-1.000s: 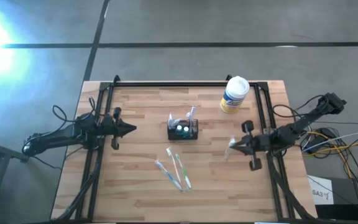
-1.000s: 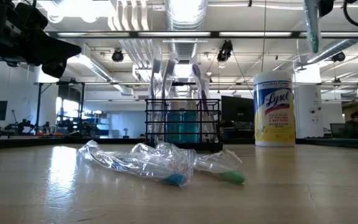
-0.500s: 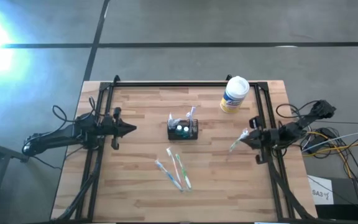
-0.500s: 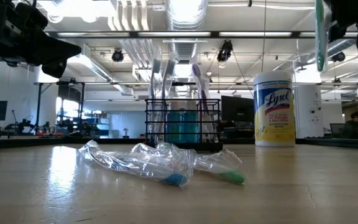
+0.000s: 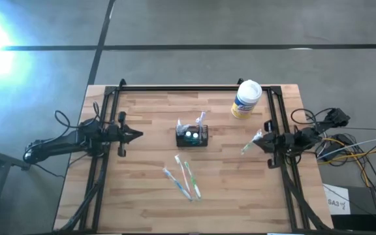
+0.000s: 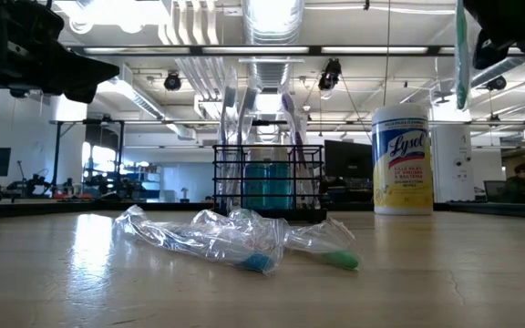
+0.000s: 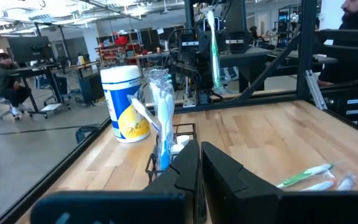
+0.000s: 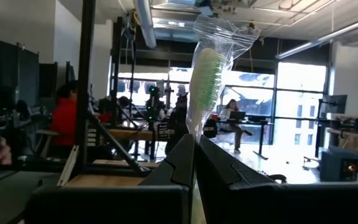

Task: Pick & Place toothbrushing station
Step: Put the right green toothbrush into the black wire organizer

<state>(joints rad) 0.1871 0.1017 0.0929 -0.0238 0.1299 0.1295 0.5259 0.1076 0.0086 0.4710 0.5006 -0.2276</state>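
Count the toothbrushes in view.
6: three loose toothbrushes on the table, two standing toothbrushes in the caddy, one held toothbrush in the right hand at the table's right edge. Others may hide in the caddy.

You've got the small black rectangular wire-mesh caddy [image 5: 192, 136] standing upright around the middle of the wooden table, slightly toward the far side. Its compartments hold plastic-wrapped toothbrushes standing upright, above its rim, plus white-capped teal bottles [image 6: 267, 185] inside. It rests flat, nothing gripping it.
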